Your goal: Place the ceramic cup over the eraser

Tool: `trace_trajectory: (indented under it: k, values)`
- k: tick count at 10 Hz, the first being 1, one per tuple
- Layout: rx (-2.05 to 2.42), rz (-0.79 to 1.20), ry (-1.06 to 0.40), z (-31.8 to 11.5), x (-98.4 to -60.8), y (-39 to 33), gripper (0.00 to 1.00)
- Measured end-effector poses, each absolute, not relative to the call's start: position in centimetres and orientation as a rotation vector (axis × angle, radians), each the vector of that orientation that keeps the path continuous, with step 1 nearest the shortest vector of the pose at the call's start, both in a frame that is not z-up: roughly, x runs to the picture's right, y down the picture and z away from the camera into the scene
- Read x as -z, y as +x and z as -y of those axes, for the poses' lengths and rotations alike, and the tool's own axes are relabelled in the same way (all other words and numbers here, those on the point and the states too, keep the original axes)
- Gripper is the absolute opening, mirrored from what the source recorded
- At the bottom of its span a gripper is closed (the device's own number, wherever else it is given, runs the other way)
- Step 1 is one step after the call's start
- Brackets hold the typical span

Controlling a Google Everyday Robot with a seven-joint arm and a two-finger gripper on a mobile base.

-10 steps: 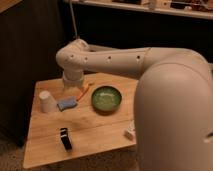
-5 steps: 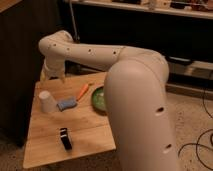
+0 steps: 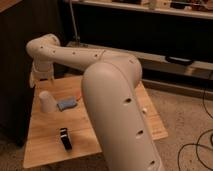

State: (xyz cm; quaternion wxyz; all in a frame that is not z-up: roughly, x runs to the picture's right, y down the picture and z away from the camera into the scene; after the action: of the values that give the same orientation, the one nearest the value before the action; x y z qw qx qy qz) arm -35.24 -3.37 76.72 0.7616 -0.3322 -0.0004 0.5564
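Camera view: my gripper (image 3: pixel 40 76), state I cannot tell, hangs above the white tapered ceramic cup (image 3: pixel 47 101); the black eraser (image 3: pixel 64 139) stands apart.

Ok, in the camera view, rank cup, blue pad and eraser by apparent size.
1. cup, largest.
2. blue pad and eraser look alike; the eraser is nearer the camera, so unranked.
The gripper hangs above the cup, slightly left.
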Motion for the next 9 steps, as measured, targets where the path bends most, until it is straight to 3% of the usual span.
trace_trajectory:
  k: [9]
  values:
    - [-1.126,-0.104,-0.682,-1.3,-82.2,-37.3,0.65]
